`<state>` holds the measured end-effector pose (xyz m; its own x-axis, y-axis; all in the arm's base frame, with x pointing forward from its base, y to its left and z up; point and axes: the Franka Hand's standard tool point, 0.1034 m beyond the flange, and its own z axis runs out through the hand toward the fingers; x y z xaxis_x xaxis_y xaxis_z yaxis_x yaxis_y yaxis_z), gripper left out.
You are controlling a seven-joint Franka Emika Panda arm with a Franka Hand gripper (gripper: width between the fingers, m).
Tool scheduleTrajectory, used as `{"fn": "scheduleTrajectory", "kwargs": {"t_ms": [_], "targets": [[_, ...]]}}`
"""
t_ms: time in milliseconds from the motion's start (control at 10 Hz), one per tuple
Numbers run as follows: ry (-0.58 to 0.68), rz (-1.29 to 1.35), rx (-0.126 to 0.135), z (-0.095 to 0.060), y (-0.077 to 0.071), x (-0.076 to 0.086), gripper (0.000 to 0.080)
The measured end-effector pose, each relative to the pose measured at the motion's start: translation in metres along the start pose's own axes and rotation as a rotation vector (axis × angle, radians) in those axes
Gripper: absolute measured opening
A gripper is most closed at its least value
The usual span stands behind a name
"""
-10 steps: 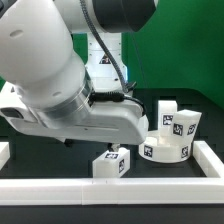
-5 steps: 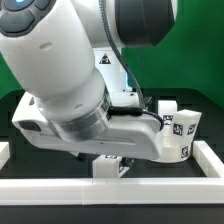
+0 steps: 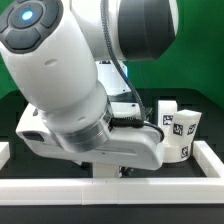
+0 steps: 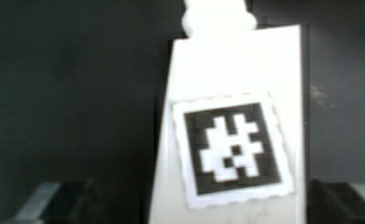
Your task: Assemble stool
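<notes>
1. We see the gripper (image 4: pixel 205 200) open. Its fingers (image 4: pixel 63 200) stand astride a white tagged leg (image 4: pixel 232 120), with dark gaps on both sides, and nothing is gripped.
2. Inside the white border rails (image 3: pixel 60 187), that leg sits beneath the arm. The round seat (image 3: pixel 180 150) and upright legs (image 3: pixel 186 124) stand toward the exterior view's right.

Green wall (image 3: pixel 205 45) behind a black tabletop (image 3: pixel 212 130) edged by white rails (image 3: pixel 60 188).
</notes>
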<state>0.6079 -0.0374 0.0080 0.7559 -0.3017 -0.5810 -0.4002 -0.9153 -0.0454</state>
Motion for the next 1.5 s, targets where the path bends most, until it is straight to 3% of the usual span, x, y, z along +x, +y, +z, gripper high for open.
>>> {"fn": "scheduleTrajectory", "kwargs": {"t_ms": [100, 200, 300, 500, 600, 900, 1100, 1500], "targets": [[0.002, 0.001, 0.000, 0.001, 0.001, 0.001, 0.0395], [0.003, 0.002, 0.001, 0.000, 0.001, 0.001, 0.0395], [0.004, 0.002, 0.001, 0.000, 0.001, 0.001, 0.0324], [0.013, 0.000, 0.001, -0.006, 0.002, 0.001, 0.0324], [0.029, -0.004, -0.003, -0.019, 0.001, -0.004, 0.0324], [0.036, 0.015, 0.007, -0.043, -0.007, -0.037, 0.0325], [0.053, 0.034, 0.021, -0.044, -0.007, -0.058, 0.0325], [0.150, 0.035, 0.029, -0.048, -0.009, -0.043, 0.0325]]}}
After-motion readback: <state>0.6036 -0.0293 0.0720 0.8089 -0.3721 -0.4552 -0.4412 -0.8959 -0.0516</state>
